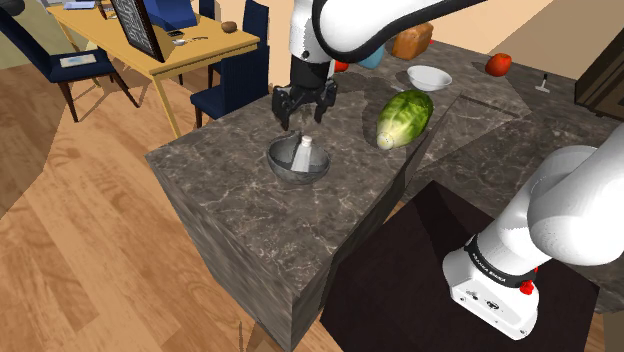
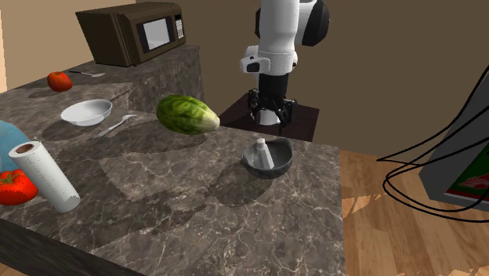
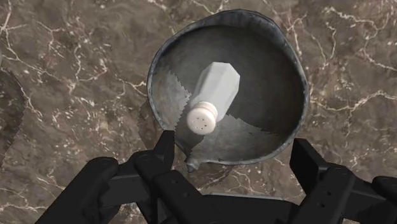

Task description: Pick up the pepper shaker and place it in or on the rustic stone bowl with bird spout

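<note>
gripper: your gripper [image 1: 304, 118] hangs above the bowl, apart from it, fingers spread wide with nothing between them.
pepper shaker: your white pepper shaker [image 3: 213, 95] lies tilted inside the bowl, its perforated cap raised toward the gripper and its base down in the hollow.
bowl: the grey stone bowl [image 3: 280, 70] sits on the dark marbled counter [image 1: 230, 190], near its corner.
neighbours: you have a green cabbage [image 2: 186, 114] apart from the bowl and a white dish [image 2: 86, 112] beyond that.

No readable text, faint lettering perhaps on arm base [image 1: 492, 284]
</note>
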Robot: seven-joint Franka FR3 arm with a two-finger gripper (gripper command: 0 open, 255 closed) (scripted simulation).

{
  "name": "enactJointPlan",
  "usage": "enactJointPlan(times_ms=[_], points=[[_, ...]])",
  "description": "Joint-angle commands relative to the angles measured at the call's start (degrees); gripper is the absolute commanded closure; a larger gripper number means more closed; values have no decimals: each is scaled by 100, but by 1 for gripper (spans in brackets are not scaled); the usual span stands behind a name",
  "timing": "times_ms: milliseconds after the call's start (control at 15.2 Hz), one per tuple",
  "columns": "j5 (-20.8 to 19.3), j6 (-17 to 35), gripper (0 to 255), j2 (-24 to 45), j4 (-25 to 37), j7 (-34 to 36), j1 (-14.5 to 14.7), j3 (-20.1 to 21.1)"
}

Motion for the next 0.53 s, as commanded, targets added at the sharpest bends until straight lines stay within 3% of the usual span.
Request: enactJointPlan(times_ms=[0,132,462], points=[[0,0,0,0,0,0,0,0],[0,0,0,0,0,0,0,0],[54,-727,0,-280,453,-44,1,-33]])
